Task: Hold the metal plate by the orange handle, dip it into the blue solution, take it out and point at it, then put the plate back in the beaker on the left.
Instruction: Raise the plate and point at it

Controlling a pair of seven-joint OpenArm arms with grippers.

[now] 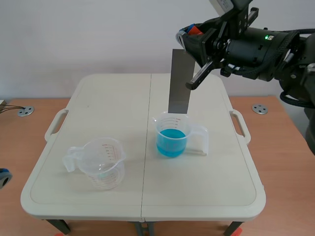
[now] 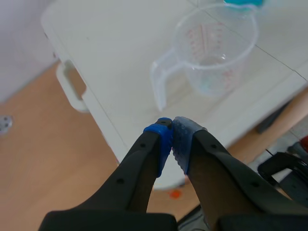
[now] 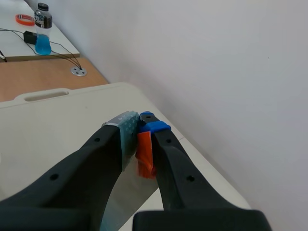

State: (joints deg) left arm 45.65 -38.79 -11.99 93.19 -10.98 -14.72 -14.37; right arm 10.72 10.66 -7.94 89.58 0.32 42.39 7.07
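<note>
Right gripper pinches the orange handle; the metal plate, perhaps off-centre, could clip the beaker and spill blue solution.

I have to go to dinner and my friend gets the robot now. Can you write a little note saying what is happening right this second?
Right gripper: shut on the orange handle, holding the metal plate upright over the beaker of blue solution. The plate's lower edge is about level with the rim.
Left gripper: shut on nothing, low by the table's near left edge, with the empty beaker ahead of it.
Done: plate picked up by its handle.
Cannot tell: whether it has been dipped yet.
Left: dip if needed, point at the plate, put it in the empty beaker.
</note>
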